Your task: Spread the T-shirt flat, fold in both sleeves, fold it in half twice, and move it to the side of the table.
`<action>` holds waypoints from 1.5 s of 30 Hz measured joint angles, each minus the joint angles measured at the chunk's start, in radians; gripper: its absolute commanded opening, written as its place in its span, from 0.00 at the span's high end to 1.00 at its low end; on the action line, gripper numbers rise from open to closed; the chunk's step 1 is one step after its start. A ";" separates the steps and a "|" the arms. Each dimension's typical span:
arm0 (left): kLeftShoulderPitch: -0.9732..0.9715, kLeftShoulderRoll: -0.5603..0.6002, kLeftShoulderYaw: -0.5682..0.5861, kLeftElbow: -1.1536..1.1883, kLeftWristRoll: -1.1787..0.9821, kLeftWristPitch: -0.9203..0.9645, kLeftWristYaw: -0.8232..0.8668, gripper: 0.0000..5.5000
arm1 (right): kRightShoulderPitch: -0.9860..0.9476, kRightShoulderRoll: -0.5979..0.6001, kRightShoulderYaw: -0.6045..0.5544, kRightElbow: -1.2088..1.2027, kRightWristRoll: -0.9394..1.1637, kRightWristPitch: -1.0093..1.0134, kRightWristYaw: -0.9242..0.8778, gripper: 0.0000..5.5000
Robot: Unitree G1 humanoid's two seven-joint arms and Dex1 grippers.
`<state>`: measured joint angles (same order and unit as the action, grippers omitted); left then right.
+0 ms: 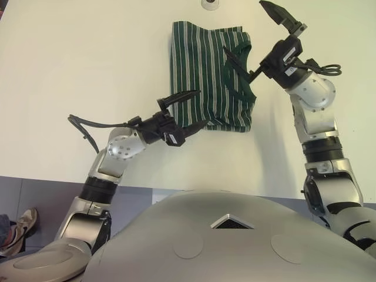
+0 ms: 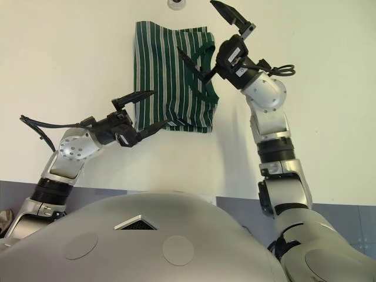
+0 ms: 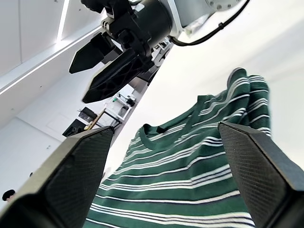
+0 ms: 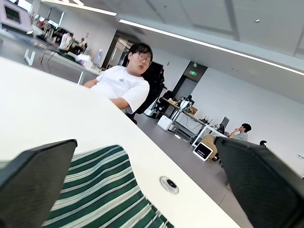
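The green T-shirt (image 1: 205, 70) with white stripes lies folded into a rough rectangle on the white table (image 1: 88, 64), its neckline toward the right edge. My left gripper (image 1: 191, 110) is open at the shirt's near left corner, one finger over the cloth and one at its near hem. In the left wrist view the striped cloth (image 3: 190, 156) shows between both fingers. My right gripper (image 1: 244, 26) hangs open, wide apart, above the shirt's far right corner and holds nothing. The right wrist view shows the shirt (image 4: 95, 190) low between its fingers.
A round metal grommet (image 1: 209, 3) sits in the table just beyond the shirt's far edge. Bare table stretches to the left (image 1: 70, 70) and right (image 1: 346, 35) of the shirt. The table's near edge (image 1: 47, 176) runs close to my body.
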<state>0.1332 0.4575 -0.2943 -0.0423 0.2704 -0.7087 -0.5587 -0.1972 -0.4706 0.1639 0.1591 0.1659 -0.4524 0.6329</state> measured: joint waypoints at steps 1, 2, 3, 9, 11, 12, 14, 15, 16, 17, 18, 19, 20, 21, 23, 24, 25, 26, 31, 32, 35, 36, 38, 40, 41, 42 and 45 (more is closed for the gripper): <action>0.005 0.010 -0.002 0.000 0.006 -0.001 0.000 0.27 | 0.029 -0.035 -0.003 -0.028 0.000 -0.001 0.034 0.02; 0.009 0.022 -0.005 0.003 0.017 -0.001 0.003 0.27 | 0.074 -0.081 -0.003 -0.061 -0.006 -0.006 0.082 0.02; 0.010 0.027 -0.006 0.005 0.023 -0.001 0.007 0.27 | 0.110 -0.112 -0.003 -0.078 -0.006 -0.008 0.112 0.02; 0.008 0.032 -0.002 0.014 0.029 -0.002 0.039 0.27 | 0.198 -0.191 0.006 -0.068 -0.123 -0.051 0.182 0.02; 0.007 0.032 0.016 0.006 -0.034 -0.001 0.046 0.27 | 0.195 -0.222 0.036 0.027 -0.270 -0.091 0.123 0.02; 0.007 0.032 0.022 -0.001 -0.055 0.000 0.046 0.27 | 0.188 -0.227 0.040 0.040 -0.297 -0.111 0.106 0.02; 0.004 0.029 0.037 -0.020 -0.116 0.007 0.049 0.27 | 0.174 -0.239 0.056 0.059 -0.343 -0.150 0.077 0.02; 0.001 0.027 0.050 -0.020 -0.119 0.015 0.057 0.27 | 0.172 -0.251 0.063 0.059 -0.363 -0.162 0.072 0.02; -0.009 0.024 0.064 -0.014 -0.120 0.029 0.068 0.27 | 0.169 -0.268 0.068 0.059 -0.366 -0.168 0.070 0.02; -0.018 0.021 0.073 -0.006 -0.119 0.040 0.079 0.27 | 0.169 -0.278 0.070 0.059 -0.369 -0.170 0.069 0.02; -0.024 0.018 0.077 0.000 -0.115 0.047 0.090 0.27 | 0.170 -0.289 0.072 0.058 -0.369 -0.173 0.067 0.02; -0.032 0.015 0.083 0.008 -0.103 0.054 0.098 0.27 | 0.174 -0.306 0.073 0.052 -0.369 -0.177 0.067 0.02; -0.038 0.015 0.085 0.027 -0.089 0.069 0.109 0.27 | 0.185 -0.329 0.073 0.041 -0.369 -0.180 0.067 0.02; -0.040 0.016 0.086 0.044 -0.059 0.074 0.117 0.27 | 0.193 -0.342 0.072 0.031 -0.368 -0.181 0.067 0.02; -0.051 0.020 0.079 0.084 0.022 0.078 0.147 0.27 | 0.199 -0.349 0.073 0.022 -0.366 -0.180 0.067 0.02; -0.061 0.035 0.056 0.127 0.116 0.079 0.168 0.27 | 0.204 -0.355 0.073 0.014 -0.365 -0.179 0.067 0.02; -0.063 0.053 0.025 0.163 0.197 0.077 0.180 0.27 | 0.210 -0.358 0.074 0.004 -0.363 -0.178 0.067 0.02; -0.064 0.061 0.004 0.175 0.229 0.058 0.202 0.27 | 0.215 -0.362 0.074 -0.003 -0.361 -0.177 0.067 0.02; -0.069 0.074 -0.075 0.158 0.253 0.004 0.211 0.27 | 0.230 -0.365 0.076 -0.020 -0.353 -0.166 0.069 0.02; -0.068 0.078 -0.085 0.157 0.251 0.001 0.211 0.27 | 0.231 -0.365 0.076 -0.021 -0.352 -0.164 0.069 0.02; -0.071 0.113 -0.096 0.162 0.250 -0.019 0.211 0.27 | 0.231 -0.365 0.076 -0.021 -0.353 -0.163 0.069 0.02; -0.073 0.129 -0.094 0.164 0.250 -0.025 0.216 0.27 | 0.231 -0.369 0.076 -0.021 -0.353 -0.163 0.069 0.02; -0.075 0.159 -0.087 0.165 0.250 -0.027 0.225 0.27 | 0.235 -0.384 0.071 -0.021 -0.352 -0.165 0.069 0.02; -0.079 0.187 -0.080 0.170 0.250 -0.027 0.239 0.27 | 0.244 -0.394 0.061 -0.022 -0.347 -0.167 0.069 0.02; -0.079 0.193 -0.078 0.174 0.250 -0.027 0.244 0.27 | 0.247 -0.398 0.059 -0.023 -0.345 -0.167 0.069 0.02; -0.082 0.198 -0.077 0.176 0.250 -0.027 0.248 0.27 | 0.264 -0.412 0.056 -0.033 -0.321 -0.166 0.078 0.02; -0.089 0.217 -0.070 0.179 0.250 -0.027 0.255 0.27 | 0.343 -0.443 0.056 -0.105 -0.208 -0.168 0.150 0.02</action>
<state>0.0444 0.6747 -0.3643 0.1370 0.5202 -0.7352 -0.3033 0.1462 -0.9132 0.2195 0.0538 -0.0426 -0.6204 0.7826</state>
